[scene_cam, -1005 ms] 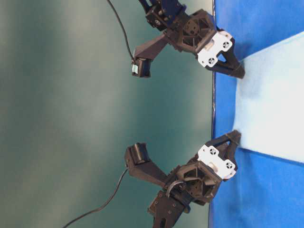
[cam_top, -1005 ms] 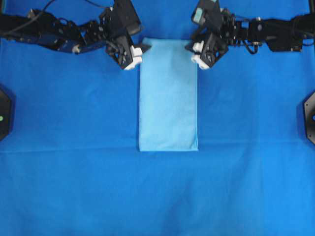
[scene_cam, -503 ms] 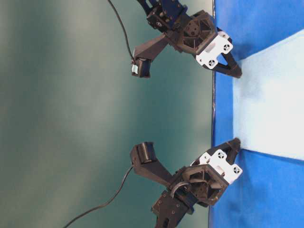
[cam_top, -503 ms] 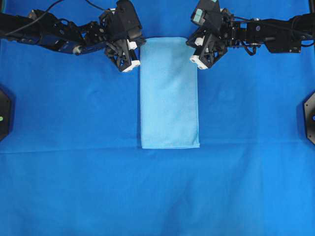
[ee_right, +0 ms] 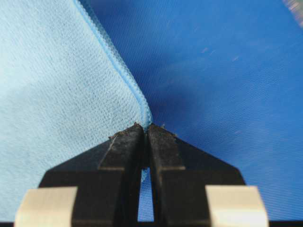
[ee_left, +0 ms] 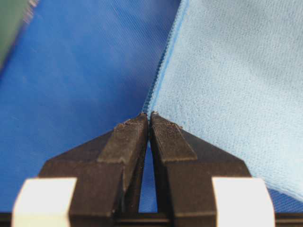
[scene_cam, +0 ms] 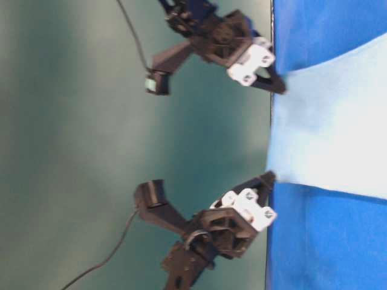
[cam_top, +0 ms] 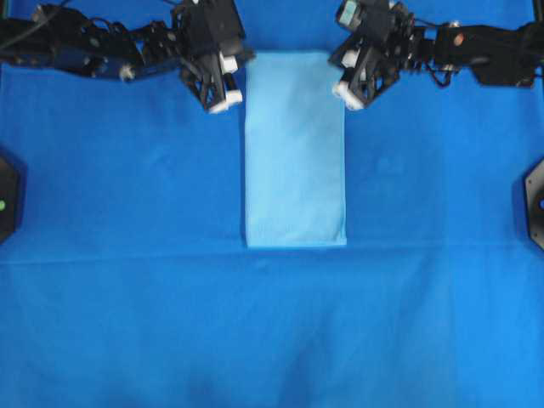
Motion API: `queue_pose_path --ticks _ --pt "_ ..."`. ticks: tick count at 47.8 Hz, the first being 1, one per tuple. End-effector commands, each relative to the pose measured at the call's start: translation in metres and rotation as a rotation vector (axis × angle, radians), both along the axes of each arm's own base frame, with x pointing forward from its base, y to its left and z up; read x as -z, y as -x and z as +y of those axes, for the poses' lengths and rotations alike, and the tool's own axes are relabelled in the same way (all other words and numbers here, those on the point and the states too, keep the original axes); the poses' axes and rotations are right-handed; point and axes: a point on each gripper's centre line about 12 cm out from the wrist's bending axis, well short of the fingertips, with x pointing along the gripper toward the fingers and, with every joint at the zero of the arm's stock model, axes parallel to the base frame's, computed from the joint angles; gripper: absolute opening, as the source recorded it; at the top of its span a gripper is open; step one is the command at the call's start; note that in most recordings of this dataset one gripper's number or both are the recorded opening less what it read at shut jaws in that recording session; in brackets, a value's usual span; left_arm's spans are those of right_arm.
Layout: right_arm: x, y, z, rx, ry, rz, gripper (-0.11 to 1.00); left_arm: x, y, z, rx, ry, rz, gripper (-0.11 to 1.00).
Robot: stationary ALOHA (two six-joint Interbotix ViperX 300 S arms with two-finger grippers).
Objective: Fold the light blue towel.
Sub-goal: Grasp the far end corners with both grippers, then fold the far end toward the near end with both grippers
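Across the whole work surface a deep royal-blue sheet [cam_top: 127,297] was spread, with a faint crease seen running level with the near hem of the cloth. At the middle of that sheet the light blue towel [cam_top: 295,161] was laid as a long narrow rectangle, its far end drawn up off the sheet in the table-level view. Two black arms were seen reaching in from the far corners, well apart from each other, with nothing placed between them and the cloth. Black mounts [cam_top: 533,202] were seen at the left and right edges of the sheet, clear of the towel. The left gripper [ee_left: 149,118] was found pinched tight on the far left corner of the towel, the stitched hem [ee_left: 163,61] caught at the tips of its jaws. The right gripper [ee_right: 144,127] was likewise clamped on the far right corner, with the hem led straight into its closed tips. A dark green backdrop [scene_cam: 72,145] was seen beyond the table edge.
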Motion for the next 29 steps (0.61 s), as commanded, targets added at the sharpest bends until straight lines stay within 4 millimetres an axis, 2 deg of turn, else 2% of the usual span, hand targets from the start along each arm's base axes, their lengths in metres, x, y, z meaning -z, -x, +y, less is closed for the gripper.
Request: queue_pose_path --ticks 1,5,14,23,29 --pt "-0.027 -0.002 0.001 0.001 0.036 -0.045 0.04 -0.025 -0.001 0.004 -0.005 -0.028 -0.051 0.02" --pt "-0.034 -0.001 0.004 -0.001 0.044 -0.053 0.04 -0.025 0.000 0.002 -0.004 -0.027 -0.050 0.02" --pt "-0.033 -0.003 0.011 -0.018 0.041 -0.050 0.04 -0.028 -0.002 -0.007 0.014 -0.017 -0.046 0.02" --pt "-0.033 -0.010 0.038 -0.066 0.026 -0.030 0.04 -0.032 -0.006 -0.043 0.097 0.007 -0.003 0.02" --pt "-0.034 -0.009 0.067 -0.088 0.007 0.025 0.04 -0.034 -0.003 -0.072 0.153 0.039 0.040 0.02"
